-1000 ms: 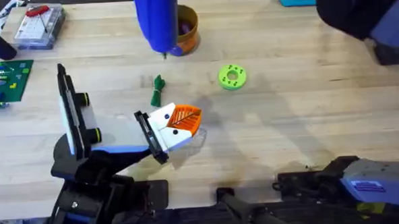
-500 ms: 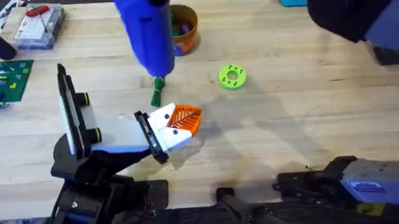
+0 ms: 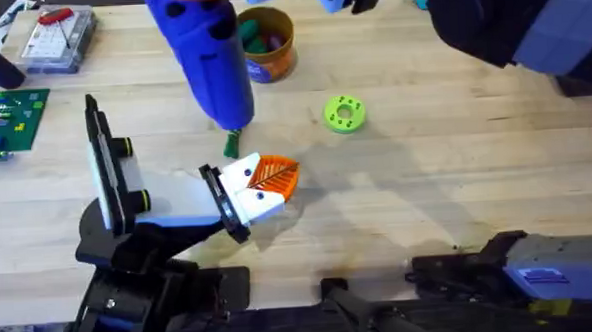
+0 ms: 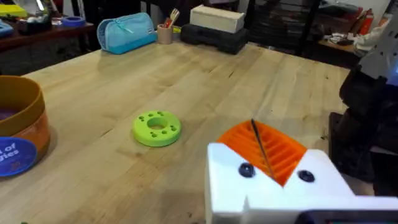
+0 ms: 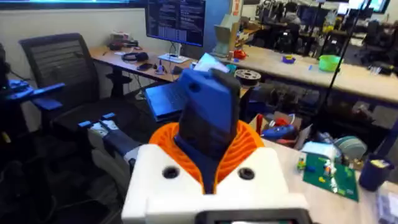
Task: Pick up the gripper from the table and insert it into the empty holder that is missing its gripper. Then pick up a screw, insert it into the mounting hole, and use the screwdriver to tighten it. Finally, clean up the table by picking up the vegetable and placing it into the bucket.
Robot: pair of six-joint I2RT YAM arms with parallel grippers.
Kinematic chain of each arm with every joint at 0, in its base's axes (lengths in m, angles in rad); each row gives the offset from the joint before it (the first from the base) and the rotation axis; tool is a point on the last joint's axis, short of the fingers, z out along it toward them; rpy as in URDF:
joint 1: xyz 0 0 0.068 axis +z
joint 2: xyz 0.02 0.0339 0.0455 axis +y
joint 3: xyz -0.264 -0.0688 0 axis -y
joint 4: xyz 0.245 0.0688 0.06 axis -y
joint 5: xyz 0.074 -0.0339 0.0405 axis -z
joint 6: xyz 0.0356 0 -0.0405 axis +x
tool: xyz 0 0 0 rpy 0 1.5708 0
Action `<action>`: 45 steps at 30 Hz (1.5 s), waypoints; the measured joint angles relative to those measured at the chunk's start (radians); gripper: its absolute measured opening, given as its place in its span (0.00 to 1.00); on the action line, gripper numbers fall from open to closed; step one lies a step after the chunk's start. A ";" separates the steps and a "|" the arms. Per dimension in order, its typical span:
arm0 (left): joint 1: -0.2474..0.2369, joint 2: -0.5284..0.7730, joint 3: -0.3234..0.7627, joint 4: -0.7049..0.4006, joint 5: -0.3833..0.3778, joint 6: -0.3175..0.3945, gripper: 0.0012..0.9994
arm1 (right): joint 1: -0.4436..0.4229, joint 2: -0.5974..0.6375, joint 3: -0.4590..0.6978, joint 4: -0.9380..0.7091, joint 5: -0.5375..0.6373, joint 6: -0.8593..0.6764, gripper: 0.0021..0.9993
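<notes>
Right end effector [image 5: 211, 180] clenched on screwdriver [image 3: 206, 55], rigid, top-heavy, bit hovering over vegetable [image 3: 232, 144] mid-desk [image 3: 455, 149]; left end effector's state: cannot tell.

Bench [image 3: 456, 169]: light wood, visible plank grain, smooth satin finish. Screwdriver [image 3: 206, 60]: glossy blue plastic body. Bucket [image 3: 276, 47]: smooth orange plastic. Green disc [image 3: 345, 114]: matt plastic.

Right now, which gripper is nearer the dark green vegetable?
Left. The left gripper sits low beside the vegetable, on the bases' side; the right gripper is raised, holding the screwdriver, whose tip points down near it.
</notes>
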State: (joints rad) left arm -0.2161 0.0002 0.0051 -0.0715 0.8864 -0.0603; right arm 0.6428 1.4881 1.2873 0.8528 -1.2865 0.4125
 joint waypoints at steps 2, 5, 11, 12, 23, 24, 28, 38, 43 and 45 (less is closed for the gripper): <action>0.000 0.000 0.000 0.000 0.000 0.000 0.02 | 0.001 0.002 0.000 0.000 -0.002 -0.002 0.04; 0.000 0.000 0.000 0.000 0.000 0.000 0.02 | 0.002 0.004 0.000 0.000 -0.002 -0.008 0.04; 0.000 0.000 0.000 0.000 0.000 0.000 0.02 | 0.002 0.004 0.000 -0.006 -0.003 -0.017 0.04; 0.000 0.000 0.000 0.000 0.000 0.000 0.02 | 0.002 0.004 0.000 -0.010 -0.006 -0.018 0.04; 0.000 0.000 0.000 0.000 0.000 0.000 0.02 | 0.002 0.004 -0.033 0.059 -0.046 -0.017 0.04; 0.000 0.000 0.000 0.000 0.000 0.000 0.02 | 0.002 0.004 -0.044 0.061 -0.046 -0.016 0.04; 0.000 0.000 0.000 0.000 0.000 0.000 0.02 | 0.003 0.004 -0.087 0.060 -0.044 -0.013 0.04; 0.000 0.000 0.000 0.000 0.000 0.000 0.02 | 0.020 0.004 -0.133 0.081 -0.034 -0.007 0.04; 0.000 0.000 0.000 0.000 0.000 0.000 0.02 | 0.026 0.004 -0.196 0.157 -0.012 -0.005 0.04; 0.000 0.000 0.000 0.000 0.000 0.000 0.02 | 0.029 0.004 -0.214 0.185 -0.007 -0.002 0.04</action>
State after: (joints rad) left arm -0.2161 0.0006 0.0053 -0.0715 0.8864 -0.0605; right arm 0.6715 1.4925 1.0729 1.0378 -1.2940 0.4101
